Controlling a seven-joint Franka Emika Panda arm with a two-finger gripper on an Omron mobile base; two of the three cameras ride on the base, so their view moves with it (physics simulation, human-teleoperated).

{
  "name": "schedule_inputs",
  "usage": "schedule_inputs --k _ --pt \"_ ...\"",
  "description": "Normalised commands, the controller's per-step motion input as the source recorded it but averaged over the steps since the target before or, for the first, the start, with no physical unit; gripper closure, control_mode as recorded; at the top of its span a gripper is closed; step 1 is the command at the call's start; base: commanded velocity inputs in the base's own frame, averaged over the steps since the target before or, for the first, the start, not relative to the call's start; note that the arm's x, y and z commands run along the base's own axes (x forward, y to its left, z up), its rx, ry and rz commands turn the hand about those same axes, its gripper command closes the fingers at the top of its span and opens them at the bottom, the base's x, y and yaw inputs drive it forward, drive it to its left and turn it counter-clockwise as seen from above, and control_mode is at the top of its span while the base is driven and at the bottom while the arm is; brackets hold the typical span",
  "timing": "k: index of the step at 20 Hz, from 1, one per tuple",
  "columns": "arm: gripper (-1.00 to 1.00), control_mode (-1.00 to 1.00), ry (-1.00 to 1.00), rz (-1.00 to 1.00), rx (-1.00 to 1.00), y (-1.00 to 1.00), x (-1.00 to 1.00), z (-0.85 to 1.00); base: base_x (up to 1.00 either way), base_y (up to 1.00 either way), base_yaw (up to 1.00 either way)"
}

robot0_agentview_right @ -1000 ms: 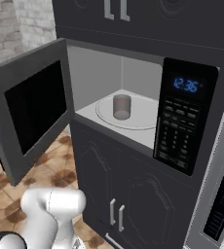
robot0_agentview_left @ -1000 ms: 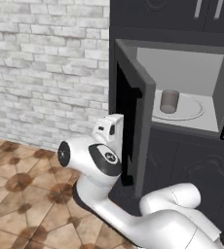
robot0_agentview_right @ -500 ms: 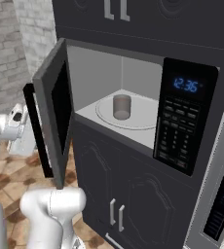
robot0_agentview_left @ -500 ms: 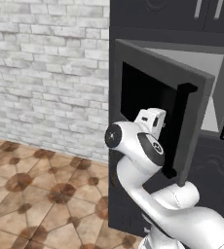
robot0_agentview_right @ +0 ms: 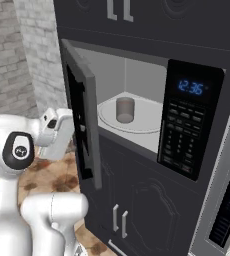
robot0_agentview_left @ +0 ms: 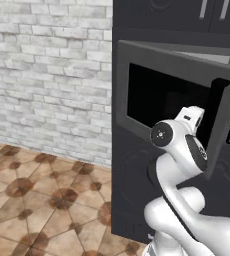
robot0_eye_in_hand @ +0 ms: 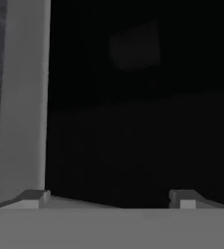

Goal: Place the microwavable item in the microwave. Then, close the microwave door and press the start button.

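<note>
Though door [robot0_agentview_right: 82,125] ajar, one cup [robot0_agentview_right: 125,110] inside.

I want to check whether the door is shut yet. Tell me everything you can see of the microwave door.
The microwave door is a grey rectangular frame around a wide black window, smooth and matte, hinged at its left edge. It is partly closed, standing at an angle out from the microwave, with a gap through which the cup on the turntable shows. The hand, fingers apart, faces the window's outer side; contact is not clear.
</note>
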Motion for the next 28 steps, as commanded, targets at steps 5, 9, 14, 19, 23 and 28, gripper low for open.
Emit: schedule_inputs --k 5,9,14,19,23,28 --pt "-1.0 -1.0 -0.17 0.01 0.02 -0.57 0.27 0.18 0.0 0.0 0.0" --pt "-1.0 -1.0 -0.07 0.0 0.0 -0.23 0.52 0.21 0.0 0.0 0.0" --pt "-1.0 -1.0 0.0 0.0 0.0 -0.16 0.51 0.13 0.0 0.0 0.0" --pt "-1.0 -1.0 0.0 0.0 0.0 -0.21 0.49 0.0 0.0 0.0 0.0" --pt "-1.0 -1.0 0.0 0.0 0.01 -0.22 0.53 0.0 0.0 0.0 0.0" --pt "-1.0 -1.0 0.0 0.0 0.02 -0.29 0.47 0.0 0.0 0.0 0.0"
